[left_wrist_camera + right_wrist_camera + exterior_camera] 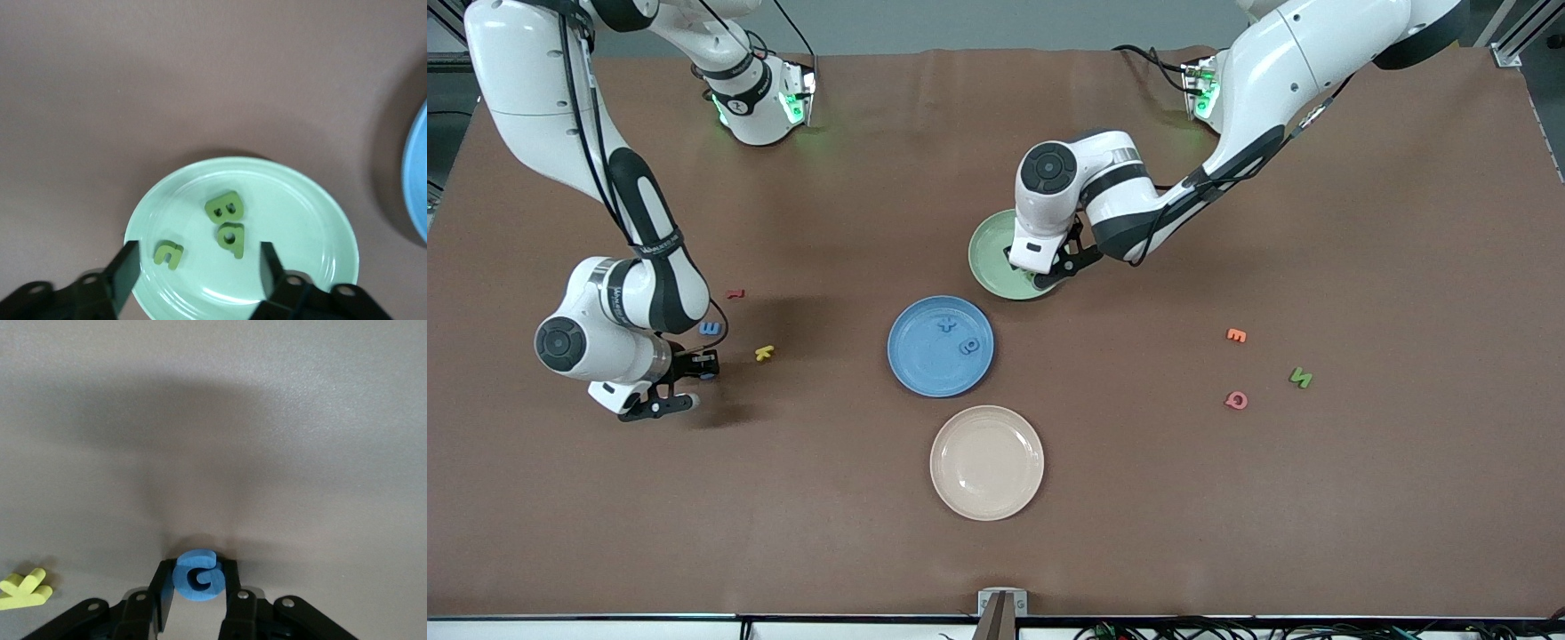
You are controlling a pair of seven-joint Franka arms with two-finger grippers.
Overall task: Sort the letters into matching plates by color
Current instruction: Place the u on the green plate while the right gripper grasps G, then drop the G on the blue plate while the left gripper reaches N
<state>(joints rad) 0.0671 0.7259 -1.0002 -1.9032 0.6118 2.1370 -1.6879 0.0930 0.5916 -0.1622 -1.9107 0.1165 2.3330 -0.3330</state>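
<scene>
The brown desk [1316,533] is matte and slightly textured, so thin foam lies flush on it and gives the jaws little edge to catch.

The right jaws, low at the right arm's end, are closed on a curled blue letter [198,573]. The foam is soft and the pinch sits on its edge, so it could twist or slip out over the desk before it reaches the smooth, shallow blue plate [916,364].

The left jaws stand open over the pale green plate [313,220], gripping nothing. Three green letters [225,207] lie there. One green letter [1301,378] lies near similar orange [1236,335] and pink [1236,400] letters, and might be confused with them.
</scene>
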